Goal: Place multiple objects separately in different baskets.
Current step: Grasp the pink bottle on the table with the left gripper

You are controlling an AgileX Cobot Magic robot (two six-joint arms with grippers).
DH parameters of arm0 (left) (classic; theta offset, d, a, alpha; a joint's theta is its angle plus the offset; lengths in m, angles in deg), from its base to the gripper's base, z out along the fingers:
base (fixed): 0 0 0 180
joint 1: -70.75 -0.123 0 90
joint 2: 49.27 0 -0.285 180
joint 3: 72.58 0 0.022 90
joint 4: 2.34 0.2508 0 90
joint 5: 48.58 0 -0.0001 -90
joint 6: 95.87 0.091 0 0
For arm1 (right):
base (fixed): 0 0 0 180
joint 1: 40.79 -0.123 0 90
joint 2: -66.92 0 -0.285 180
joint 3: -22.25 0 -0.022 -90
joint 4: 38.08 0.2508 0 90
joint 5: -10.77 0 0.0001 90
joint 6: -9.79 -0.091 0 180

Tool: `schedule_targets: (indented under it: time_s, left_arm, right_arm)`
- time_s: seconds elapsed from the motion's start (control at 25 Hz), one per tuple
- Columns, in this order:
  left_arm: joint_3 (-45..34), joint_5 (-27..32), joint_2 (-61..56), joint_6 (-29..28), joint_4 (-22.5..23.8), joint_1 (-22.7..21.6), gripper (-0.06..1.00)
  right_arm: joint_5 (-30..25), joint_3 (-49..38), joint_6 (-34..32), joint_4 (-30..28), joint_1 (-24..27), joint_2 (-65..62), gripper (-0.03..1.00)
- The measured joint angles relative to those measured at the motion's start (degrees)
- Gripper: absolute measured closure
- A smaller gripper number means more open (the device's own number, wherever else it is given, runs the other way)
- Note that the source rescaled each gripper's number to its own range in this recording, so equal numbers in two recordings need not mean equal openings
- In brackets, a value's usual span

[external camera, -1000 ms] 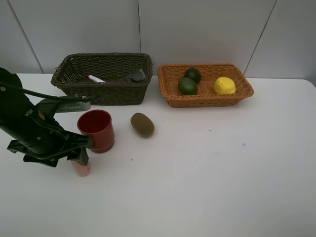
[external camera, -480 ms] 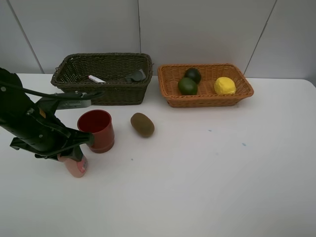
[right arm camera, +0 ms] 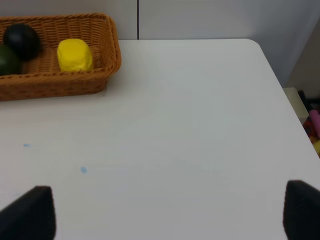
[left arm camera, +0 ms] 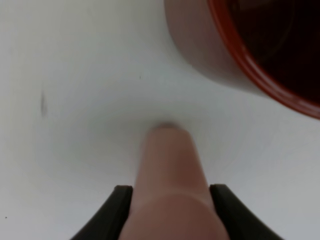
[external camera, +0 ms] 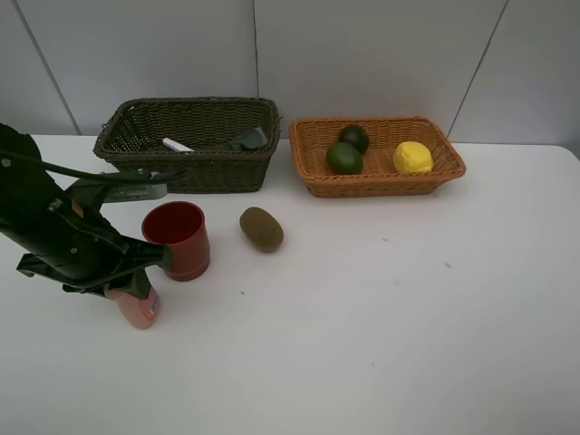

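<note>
Pink spray bottle sits nearest on the table, clenched between the fingers of the left gripper. The right gripper hangs released, holding nothing. Just beyond, the red cup and brown kiwi wait unsorted too. Farthest back, the dark basket already holds the white marker and grey bottle. The orange basket holds the lime, mangosteen and lemon.

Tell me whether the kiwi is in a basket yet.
No, the kiwi lies on the white table beside the red cup.
</note>
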Motion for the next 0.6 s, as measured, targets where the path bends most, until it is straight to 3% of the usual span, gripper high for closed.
schedule_targets:
  time_s: [0.4,0.6]
  left_arm:
    - [0.1,0.6,0.0,0.0,0.0,0.0,0.55]
    - [0.1,5.3,-1.9,0.0,0.0,0.0,0.55]
  right_arm:
    - [0.0,0.0,0.0,0.0,0.0,0.0,-0.03]
    - [0.0,0.0,0.0,0.0,0.0,0.0,-0.03]
